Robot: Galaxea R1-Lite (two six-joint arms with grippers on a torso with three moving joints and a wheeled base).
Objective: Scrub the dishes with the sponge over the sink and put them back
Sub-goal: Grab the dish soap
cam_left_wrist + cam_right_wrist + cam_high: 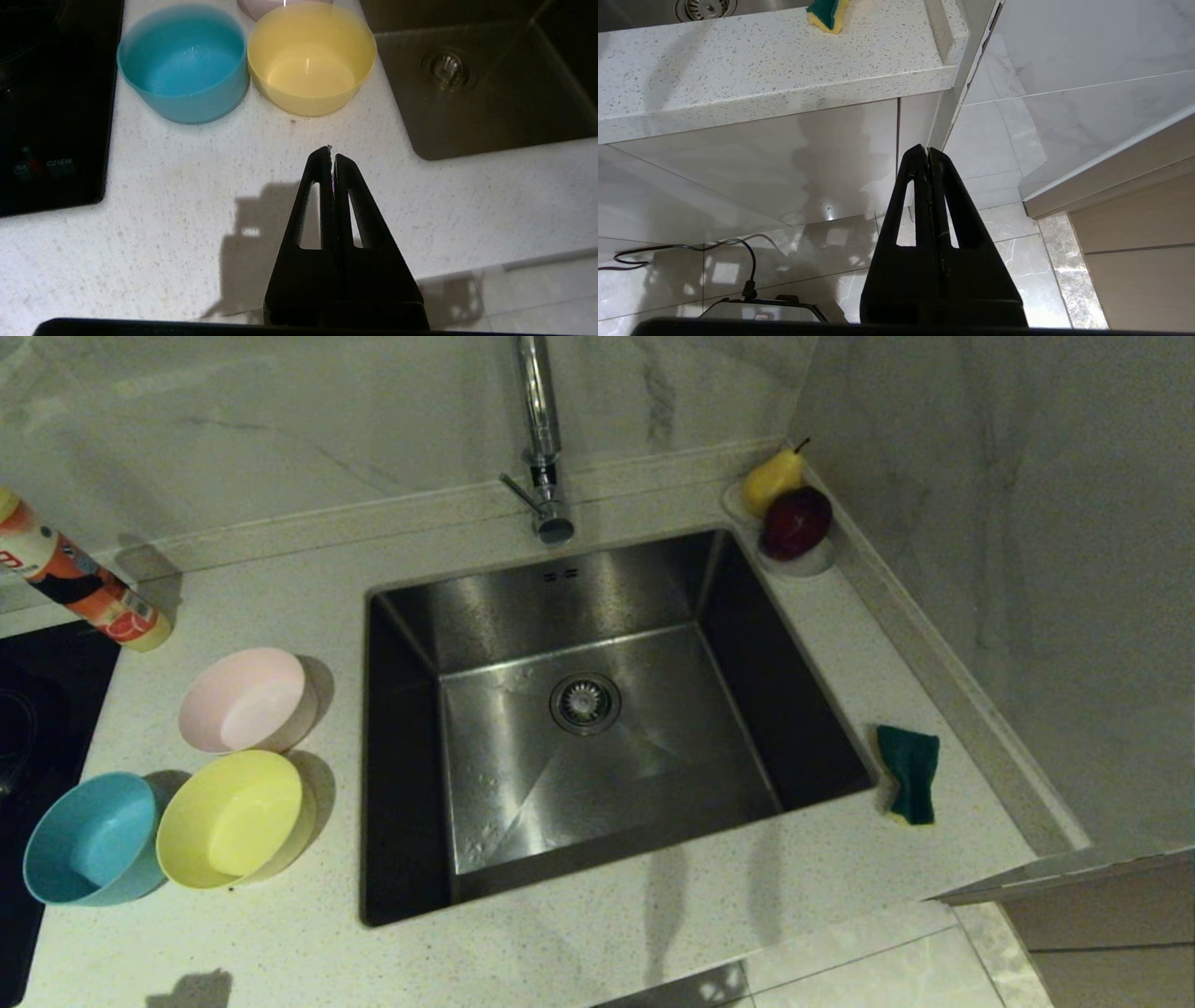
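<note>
Three bowls stand on the counter left of the sink (840, 709): a pale pink bowl (245, 700), a yellow bowl (233, 818) and a light blue bowl (91, 840). The sponge (910, 771), green face up, lies on the counter right of the sink. Neither arm shows in the head view. My left gripper (331, 150) is shut and empty, hovering over bare counter short of the yellow bowl (310, 56) and blue bowl (184, 60). My right gripper (927, 150) is shut and empty, below the counter's edge, with the sponge (827, 13) far beyond it.
A chrome tap (541, 439) rises behind the sink. A white saucer (812, 560) with a pear and a dark red fruit sits at the back right corner. An orange bottle (84, 583) stands at the far left, beside a black hob (37, 709). A wall bounds the right side.
</note>
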